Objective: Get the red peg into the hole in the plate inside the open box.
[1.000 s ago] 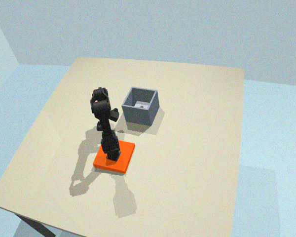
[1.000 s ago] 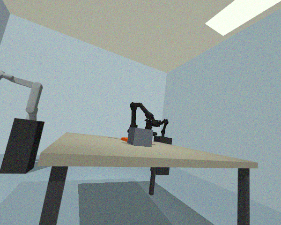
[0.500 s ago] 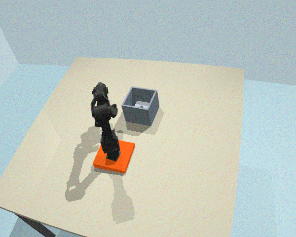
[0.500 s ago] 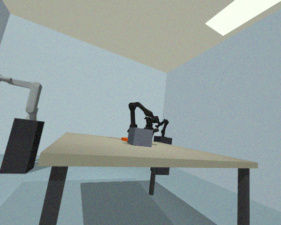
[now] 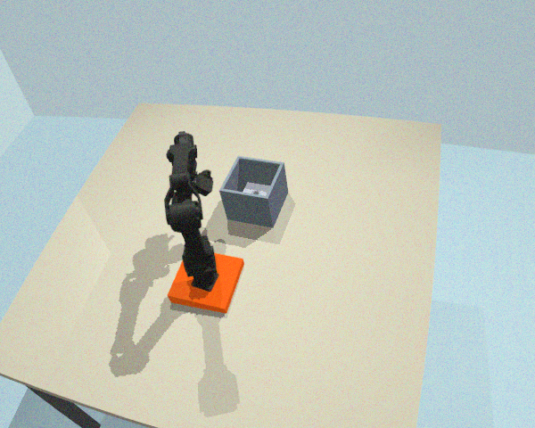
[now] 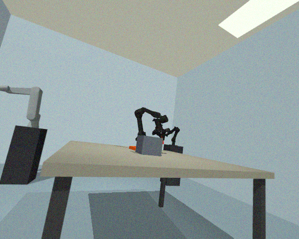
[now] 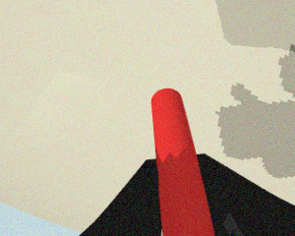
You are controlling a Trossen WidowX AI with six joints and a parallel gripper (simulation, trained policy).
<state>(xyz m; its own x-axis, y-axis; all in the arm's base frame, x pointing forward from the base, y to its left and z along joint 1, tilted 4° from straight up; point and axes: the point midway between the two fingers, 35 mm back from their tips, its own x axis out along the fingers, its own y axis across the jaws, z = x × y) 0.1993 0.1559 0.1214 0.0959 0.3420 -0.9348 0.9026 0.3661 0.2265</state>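
The red peg (image 6: pixel 163 143) (image 7: pixel 169 123) is held between the black fingers of my gripper (image 7: pixel 176 167), which is shut on it. In the wrist view the peg's rounded far end sticks out past the fingertips. In the exterior view the peg points down under the hand, off the table, partly hidden behind the box. The open grey-blue box (image 5: pixel 247 210) (image 6: pixel 150 146) stands on the table, to the right of the arm in the top view. The pale plate (image 5: pixel 249 187) with its dark hole shows at its bottom. In the top view the arm hides the peg and fingertips.
The arm's base stands on an orange slab (image 5: pixel 231 281) (image 6: pixel 132 148) on the table (image 5: pixel 350 276) (image 6: pixel 105 157). The box walls rise between the plate and the hand. A grey arm (image 6: pixel 35 102) and another black arm (image 6: pixel 176 131) stand on dark pedestals beyond the table.
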